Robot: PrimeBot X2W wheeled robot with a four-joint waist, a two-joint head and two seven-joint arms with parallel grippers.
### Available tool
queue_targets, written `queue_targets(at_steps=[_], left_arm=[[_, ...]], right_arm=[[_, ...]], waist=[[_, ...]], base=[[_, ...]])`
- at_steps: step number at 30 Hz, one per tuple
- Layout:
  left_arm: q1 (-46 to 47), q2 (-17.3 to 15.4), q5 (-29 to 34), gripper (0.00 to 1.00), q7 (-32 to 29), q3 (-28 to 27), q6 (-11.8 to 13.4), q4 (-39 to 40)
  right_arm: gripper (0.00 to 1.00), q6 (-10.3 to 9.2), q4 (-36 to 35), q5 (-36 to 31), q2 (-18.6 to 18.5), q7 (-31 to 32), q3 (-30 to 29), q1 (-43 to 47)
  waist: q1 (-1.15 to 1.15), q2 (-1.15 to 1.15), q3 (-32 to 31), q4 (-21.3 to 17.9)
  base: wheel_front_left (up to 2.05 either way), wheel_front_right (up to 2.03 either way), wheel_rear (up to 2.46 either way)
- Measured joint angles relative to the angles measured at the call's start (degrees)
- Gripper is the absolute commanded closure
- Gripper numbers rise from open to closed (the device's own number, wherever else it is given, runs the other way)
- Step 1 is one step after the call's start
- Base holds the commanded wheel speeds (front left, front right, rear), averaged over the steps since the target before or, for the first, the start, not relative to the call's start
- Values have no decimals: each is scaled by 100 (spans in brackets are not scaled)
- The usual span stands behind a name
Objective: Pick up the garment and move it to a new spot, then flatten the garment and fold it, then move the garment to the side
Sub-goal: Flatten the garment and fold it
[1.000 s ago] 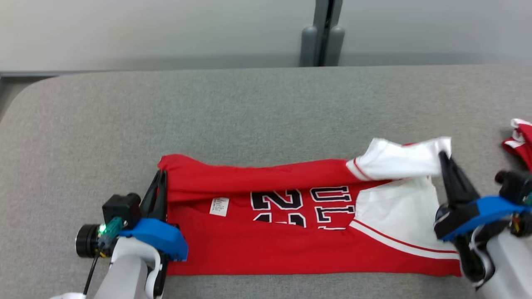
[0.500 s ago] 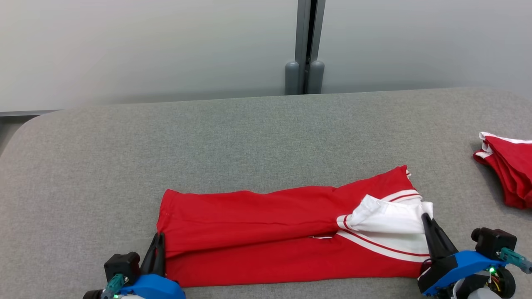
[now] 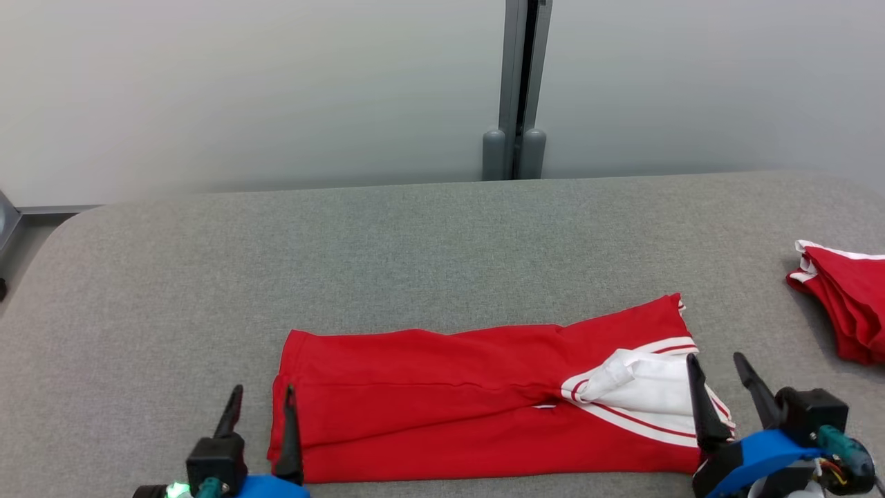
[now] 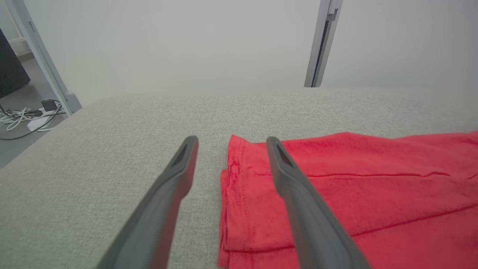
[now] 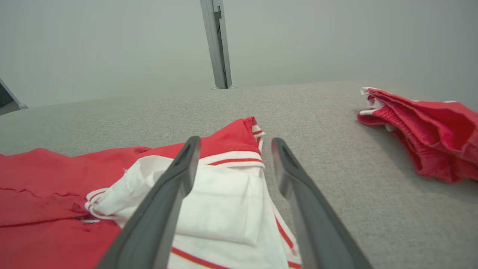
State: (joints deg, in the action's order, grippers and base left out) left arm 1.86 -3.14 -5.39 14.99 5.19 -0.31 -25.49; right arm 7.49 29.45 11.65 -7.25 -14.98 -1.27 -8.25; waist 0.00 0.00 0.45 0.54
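a: what's changing in the last second?
b: both sets of jaws are letting go. a second ago the left jaws and right jaws were pinched on the far long edge of the garment (image 3: 442, 394), carrying it toward the robot. now both are standing open, gripping nothing, hovering by its two near corners. the head camera is also tilting up, so the frame shift isn't the cloth moving.
a: where's the garment sitting?
b: lying on the counter (image 3: 415, 249), low centre in the head view, doubled lengthwise into a long red band. the printed number is now hiding inside the fold.
a: meaning for the task?
b: i'm reading the lengthwise fold as done. a crosswise fold and the move to the side are looking like what's left.
a: left end?
b: in the left wrist view, one finger (image 4: 170, 186) is hanging over bare counter, the other (image 4: 297, 194) over the stitched hem corner. two layers are showing, edges roughly lining up.
a: right end?
b: messier. the white panel (image 3: 657, 394) with red stripe trim is bunching into a soft ridge, not lying flat. probably needing a smoothing pass.
a: materials?
b: thin limp knit, creasing easily. the counter is wearing a grey woven cover, matte, with a rounded corner, likely dragging on cloth. a second red-and-white pile (image 3: 847, 311) is sitting well apart at far right.
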Motion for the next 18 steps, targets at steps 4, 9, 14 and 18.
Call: queue_targets(at_steps=[4, 9, 14, 18], left_arm=[[-204, 15, 113, 0, 0, 136, -15, 185], [-446, 23, 98, 0, 0, 268, 2, 302], [-459, 23, -23, 0, 0, 347, 31, 312], [-432, 22, -104, 0, 0, 434, 34, 263]], right_arm=[[0, 0, -15, -261, 142, 0, -51, 143], [0, 0, 63, -332, 254, 0, -112, 243], [0, 0, 116, -356, 299, 0, -104, 238], [0, 0, 345, -456, 221, -1, -60, 57]], waist=[[0, 0, -71, 5], [0, 0, -106, 5], [0, 0, -72, 18], [0, 0, 13, 32]], base=[[0, 0, 0], [0, 0, 0], [0, 0, 0], [0, 0, 0]])
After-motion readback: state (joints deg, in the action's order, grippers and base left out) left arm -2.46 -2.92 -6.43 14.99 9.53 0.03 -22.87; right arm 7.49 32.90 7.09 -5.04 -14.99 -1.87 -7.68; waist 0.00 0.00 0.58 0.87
